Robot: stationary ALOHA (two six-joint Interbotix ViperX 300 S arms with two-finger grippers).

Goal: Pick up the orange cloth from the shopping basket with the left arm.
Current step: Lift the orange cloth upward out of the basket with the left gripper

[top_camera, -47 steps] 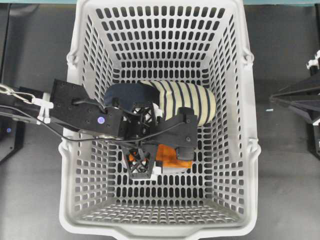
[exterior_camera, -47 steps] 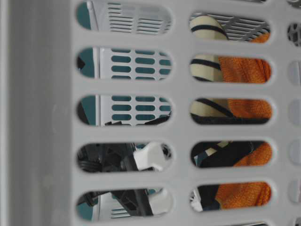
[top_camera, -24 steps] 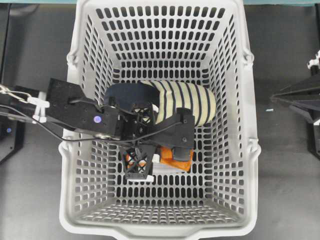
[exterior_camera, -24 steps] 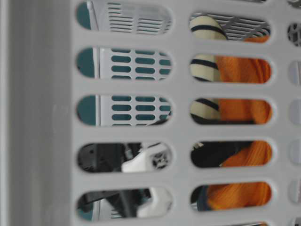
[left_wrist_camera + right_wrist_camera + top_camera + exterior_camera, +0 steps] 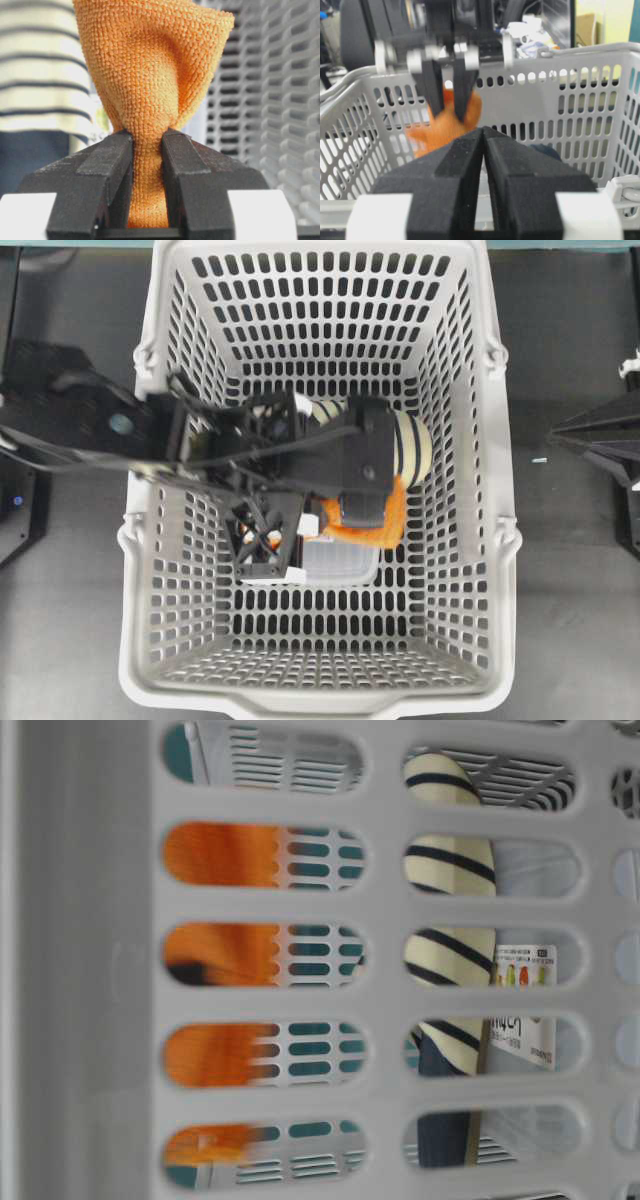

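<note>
The orange cloth (image 5: 150, 95) is pinched between the clenched jaws of the left gripper (image 5: 147, 165), bunched and hanging within the shopping basket (image 5: 480, 440); the right gripper (image 5: 483, 165) is seen closed, empty.

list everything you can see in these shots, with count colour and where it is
shopping basket: one, light grey, slotted walls and floor, on the dark table, fills the middle of the overhead view
orange cloth: one, orange terry, bunched and pinched in the left claw, hanging above the basket floor
striped slipper: one, cream with navy stripes, in the basket, partly under the left arm
clear plastic box: one, clear with a printed label, on the basket floor beside the slipper
table: one, dark grey, under the basket
left claw: one, black with white tips, shut on the cloth inside the basket
right claw: one, black with white tips, shut with nothing in it, outside the basket at the overhead view's right edge
</note>
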